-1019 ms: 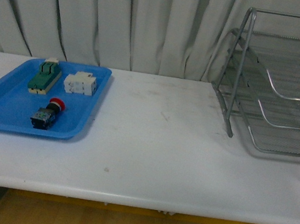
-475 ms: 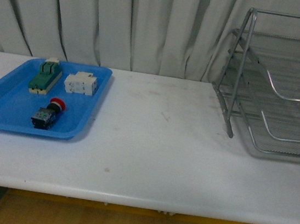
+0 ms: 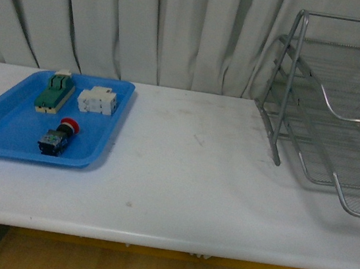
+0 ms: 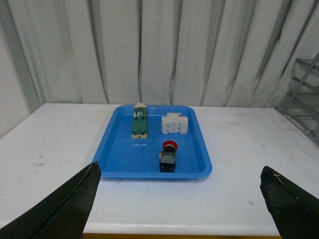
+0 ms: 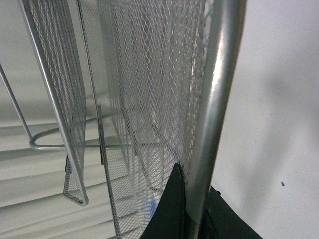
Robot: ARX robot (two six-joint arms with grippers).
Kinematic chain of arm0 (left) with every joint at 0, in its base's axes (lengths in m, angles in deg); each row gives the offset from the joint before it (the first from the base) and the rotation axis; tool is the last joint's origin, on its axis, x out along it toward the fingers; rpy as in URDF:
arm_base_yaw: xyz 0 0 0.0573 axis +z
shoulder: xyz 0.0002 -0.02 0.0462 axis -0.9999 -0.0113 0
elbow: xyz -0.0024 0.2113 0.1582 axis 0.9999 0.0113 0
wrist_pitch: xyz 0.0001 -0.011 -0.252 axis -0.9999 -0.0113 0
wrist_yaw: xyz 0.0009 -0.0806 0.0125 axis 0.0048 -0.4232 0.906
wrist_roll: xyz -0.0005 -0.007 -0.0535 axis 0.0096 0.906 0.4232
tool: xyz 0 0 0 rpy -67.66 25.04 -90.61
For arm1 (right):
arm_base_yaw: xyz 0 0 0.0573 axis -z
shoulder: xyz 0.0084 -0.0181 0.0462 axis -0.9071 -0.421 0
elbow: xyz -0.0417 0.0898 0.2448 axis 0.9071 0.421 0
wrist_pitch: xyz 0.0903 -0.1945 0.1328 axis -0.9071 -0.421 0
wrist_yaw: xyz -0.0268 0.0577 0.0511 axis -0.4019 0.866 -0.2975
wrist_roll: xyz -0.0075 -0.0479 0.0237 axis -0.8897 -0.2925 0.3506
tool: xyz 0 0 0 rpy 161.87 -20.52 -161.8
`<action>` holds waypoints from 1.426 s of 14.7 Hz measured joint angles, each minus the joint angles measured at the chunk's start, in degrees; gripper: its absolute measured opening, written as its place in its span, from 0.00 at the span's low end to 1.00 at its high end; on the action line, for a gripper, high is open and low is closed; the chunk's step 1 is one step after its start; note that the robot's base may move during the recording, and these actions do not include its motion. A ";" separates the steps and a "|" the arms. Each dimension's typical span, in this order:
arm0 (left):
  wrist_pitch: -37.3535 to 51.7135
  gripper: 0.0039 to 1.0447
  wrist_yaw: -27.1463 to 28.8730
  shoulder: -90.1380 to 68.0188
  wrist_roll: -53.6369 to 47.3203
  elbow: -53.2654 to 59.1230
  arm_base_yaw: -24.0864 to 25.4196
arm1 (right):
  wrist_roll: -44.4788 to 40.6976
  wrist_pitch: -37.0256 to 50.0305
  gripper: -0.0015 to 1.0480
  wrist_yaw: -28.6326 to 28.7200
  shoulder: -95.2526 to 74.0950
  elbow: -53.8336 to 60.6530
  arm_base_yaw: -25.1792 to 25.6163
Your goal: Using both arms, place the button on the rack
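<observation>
The red-capped, dark-bodied push button (image 3: pixel 57 137) lies in the flat blue plastic tray (image 3: pixel 8 126), well apart from the silver three-tier wire-mesh rack (image 3: pixel 288 89). The left pincer (image 4: pixel 179 169), spread wide, should straddle the blocky body, not the cap. The right pincer (image 5: pixel 192 219), pinching the edge of a rack tray, should steady it.

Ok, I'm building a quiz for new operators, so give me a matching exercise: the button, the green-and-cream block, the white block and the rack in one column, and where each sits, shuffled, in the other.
Things:
1. button
2. green-and-cream block
3. white block
4. rack

Places, as the front view shows them:
A. back right of the blue tray
B. on the table, far right, off the tray
C. front part of the blue tray, nearest the robot
D. back left of the blue tray

Pairs: 1-C, 2-D, 3-A, 4-B.
</observation>
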 joint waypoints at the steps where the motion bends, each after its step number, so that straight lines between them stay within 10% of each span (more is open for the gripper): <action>1: 0.00 0.94 0.02 0.00 0.00 -0.02 0.00 | -0.02 0.26 0.03 0.11 0.35 1.33 0.68; 11: 0.00 0.94 0.02 0.00 0.00 0.00 0.00 | 0.07 -1.68 0.92 -2.05 8.11 5.49 2.36; 18: 0.00 0.94 0.00 0.00 0.00 0.00 0.00 | 2.10 -1.79 0.94 4.76 33.42 20.28 3.06; 21: 0.00 0.94 -0.02 0.00 0.00 0.00 0.00 | -29.99 -31.41 0.67 0.04 66.34 20.33 1.36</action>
